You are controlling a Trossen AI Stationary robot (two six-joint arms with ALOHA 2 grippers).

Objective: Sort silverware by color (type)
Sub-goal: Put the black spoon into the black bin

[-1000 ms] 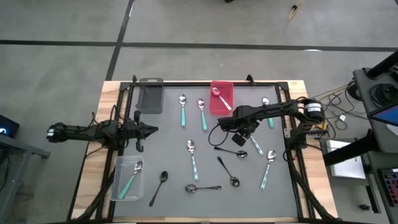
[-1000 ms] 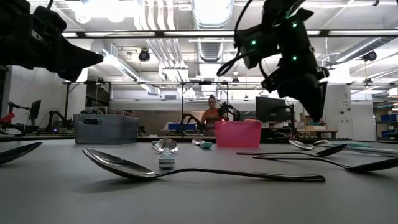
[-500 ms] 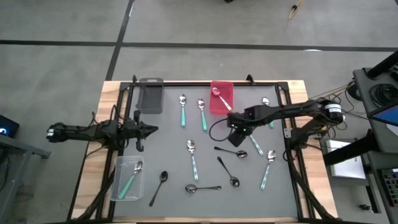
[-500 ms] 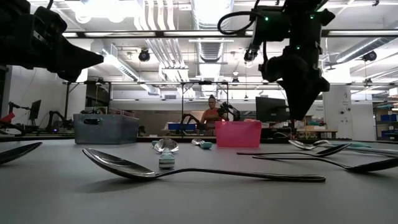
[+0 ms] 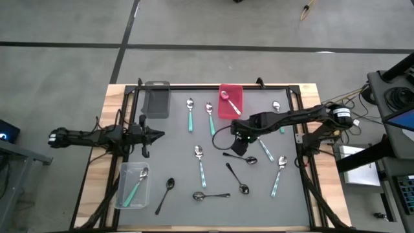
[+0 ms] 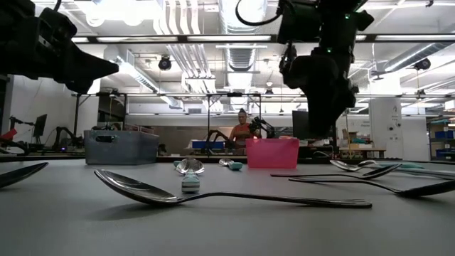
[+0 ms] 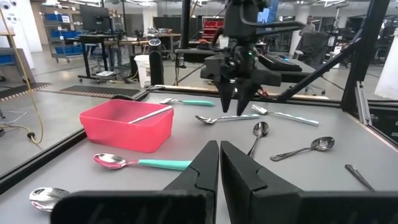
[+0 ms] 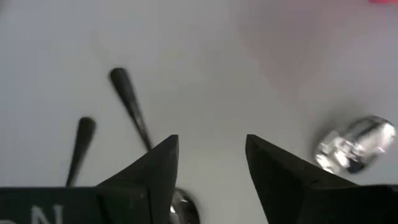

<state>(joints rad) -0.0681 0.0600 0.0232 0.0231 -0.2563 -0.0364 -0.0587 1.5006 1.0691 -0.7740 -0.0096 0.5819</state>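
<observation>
While your right arm reaches in over the grey table (image 5: 181, 145), its right gripper (image 5: 240, 137) hangs just off the red bin (image 5: 231, 100), near the table's middle and almost above the dark spoon (image 5: 240, 156) lying just beside it; the fingers (image 8: 158, 165) stand spread with bare mat between them and nothing held, which reads as a claw readied to come down on that handle rather than one carrying anything. Your left arm waits at the table's left edge, its left gripper (image 5: 157, 134) pressed shut and empty, parked between the grey bin (image 5: 156, 100) and the clear bin (image 5: 132, 186), likely kept there so it stays out of the right arm's way. Sorting looks barely begun: the clear bin holds one teal-handled spoon (image 5: 136, 186), the red bin holds a single spoon (image 5: 226, 98), and the grey bin looks empty. Most of the silverware lies loose on the mat, with teal-handled spoons (image 5: 190, 114) scattered from beside the red bin to the right side, and dark spoons (image 5: 165, 193) lying mostly close together nearer the front edge
</observation>
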